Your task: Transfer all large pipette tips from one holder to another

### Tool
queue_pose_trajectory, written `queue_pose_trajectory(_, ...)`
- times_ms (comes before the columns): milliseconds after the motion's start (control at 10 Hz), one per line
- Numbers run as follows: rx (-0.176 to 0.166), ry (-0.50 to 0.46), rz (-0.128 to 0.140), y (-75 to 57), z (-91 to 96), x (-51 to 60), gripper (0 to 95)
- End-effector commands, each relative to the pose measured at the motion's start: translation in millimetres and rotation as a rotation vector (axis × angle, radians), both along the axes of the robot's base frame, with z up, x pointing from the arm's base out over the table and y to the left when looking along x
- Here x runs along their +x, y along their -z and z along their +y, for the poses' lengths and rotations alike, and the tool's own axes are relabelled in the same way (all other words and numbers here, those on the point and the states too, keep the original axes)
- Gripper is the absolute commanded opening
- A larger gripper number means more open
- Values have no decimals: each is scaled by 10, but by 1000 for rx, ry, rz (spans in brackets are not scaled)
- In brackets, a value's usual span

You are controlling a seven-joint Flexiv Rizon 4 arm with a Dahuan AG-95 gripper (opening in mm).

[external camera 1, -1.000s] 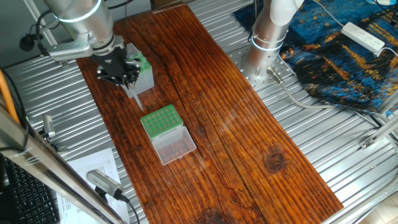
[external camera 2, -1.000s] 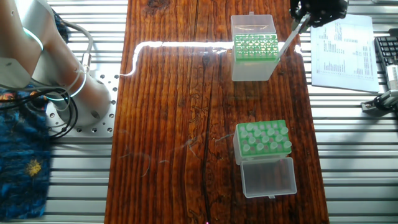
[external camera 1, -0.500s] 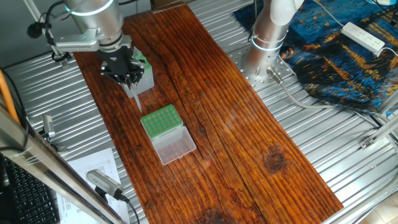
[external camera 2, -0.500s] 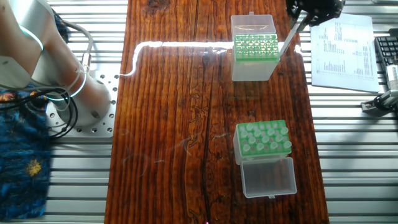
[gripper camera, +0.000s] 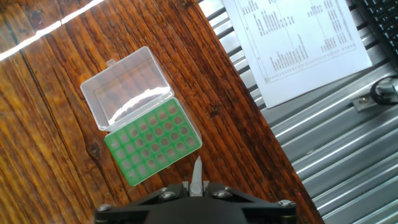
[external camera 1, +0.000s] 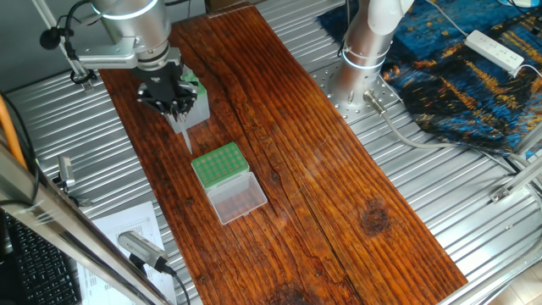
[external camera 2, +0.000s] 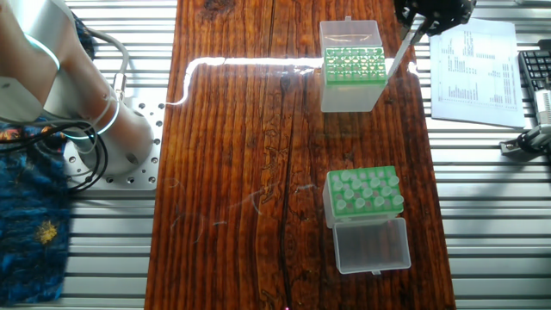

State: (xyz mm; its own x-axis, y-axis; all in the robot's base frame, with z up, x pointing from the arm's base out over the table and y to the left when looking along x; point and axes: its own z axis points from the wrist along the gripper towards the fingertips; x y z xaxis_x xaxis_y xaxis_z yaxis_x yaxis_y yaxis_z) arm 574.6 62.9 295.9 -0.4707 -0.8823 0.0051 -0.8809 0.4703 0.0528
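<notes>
The gripper (gripper camera: pixel 196 186) pinches a pale tip (gripper camera: pixel 196 176), hanging above the green rack (gripper camera: pixel 153 148). Its clear lid (gripper camera: pixel 126 86) lies open.

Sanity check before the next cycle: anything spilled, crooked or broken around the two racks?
Nothing stands out. The tall holder and the low rack both sit upright on the wood with lids open, and no loose tips lie around them. The gripper holds one pipette tip, hanging beside the tall holder's edge.
</notes>
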Motion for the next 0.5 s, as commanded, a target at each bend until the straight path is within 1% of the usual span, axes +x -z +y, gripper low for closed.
queue_pose_trajectory(100, -4, 14, -18, -5, -11, -7, 0)
queue_pose_trajectory(200, 2, 5, -26, -13, -20, -8, 0)
queue_pose_trajectory(300, 5, -3, -27, -18, -25, -9, 0)
queue_pose_trajectory(400, -4, -16, -24, -18, -25, -9, 0)
queue_pose_trajectory(500, -6, -35, -18, -19, -23, -12, 0)
